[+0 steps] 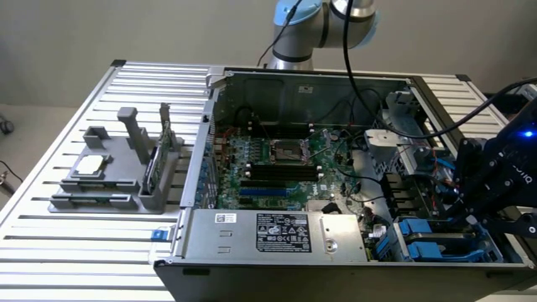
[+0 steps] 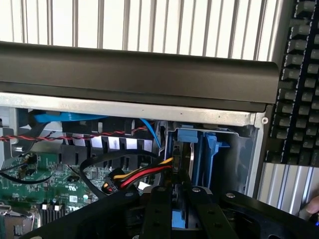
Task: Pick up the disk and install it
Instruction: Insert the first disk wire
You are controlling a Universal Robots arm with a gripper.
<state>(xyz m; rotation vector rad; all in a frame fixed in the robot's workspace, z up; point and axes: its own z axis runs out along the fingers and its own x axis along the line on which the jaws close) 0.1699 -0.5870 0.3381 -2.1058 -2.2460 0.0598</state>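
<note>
On the exterior view's left, a grey tray [image 1: 100, 189] sits on the slatted white counter [image 1: 50, 251] and carries a small silver square chip [image 1: 90, 165], with a thin card standing on edge in a slot just beside it. Next comes the open computer case [image 1: 210, 126], lying on its side, with a green motherboard [image 1: 277, 163] bare in its middle. A long grey box with a black-and-white label [image 1: 277, 233] lies along the case's near edge. Toward the exterior view's right, inside the case, blue plastic carriers [image 1: 419, 242] stand in the drive bays at the near corner. The black hand [image 1: 468, 220] hangs straight over that corner with dark cables trailing from the arm above it. In the wrist view the hand [image 2: 182, 189] is set narrow, its two black fingers [image 2: 162, 209] close on either side of the disk [image 2: 182, 159]. The disk stands on edge, so it shows as a thin dark grey slab framed in bright blue plastic, its label face turned out of sight. It sits low in the blue-lined bay, right against the case's end wall. Red, yellow and black wires [image 2: 144, 174] run just beside it, a blue cable loops further off, and a black keyboard [image 2: 299, 84] lies on the counter outside the case.
</note>
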